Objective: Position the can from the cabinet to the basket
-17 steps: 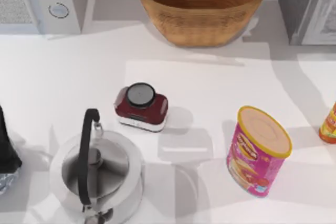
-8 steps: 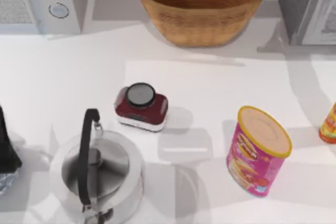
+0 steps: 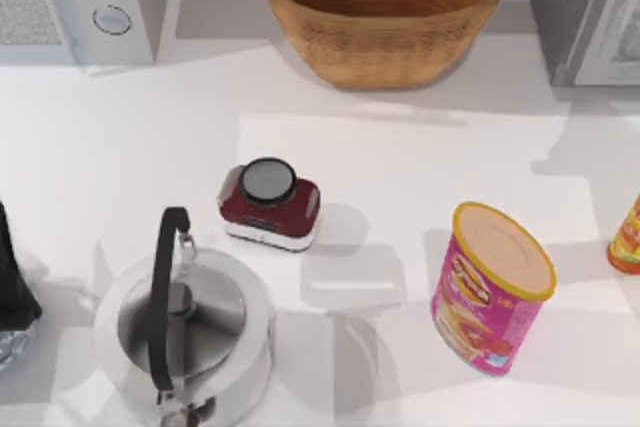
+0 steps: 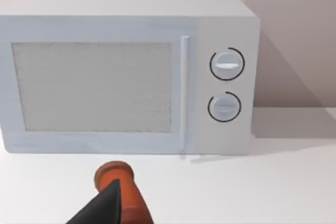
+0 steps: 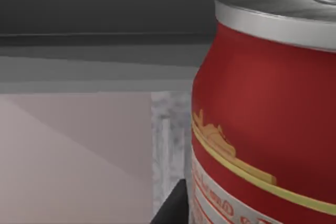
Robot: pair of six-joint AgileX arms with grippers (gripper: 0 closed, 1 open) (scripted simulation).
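The can (image 5: 268, 114) looms right against the right pincer's camera, upright, a dark cabinet (image 5: 105, 9) ledge behind it — likely gripped, though whether the pincer has closed on it I cannot tell. The basket (image 3: 385, 37) at the bench's far edge holds nothing yet, so carrying and lowering remain. The left arm idles facing the microwave (image 4: 126, 72).
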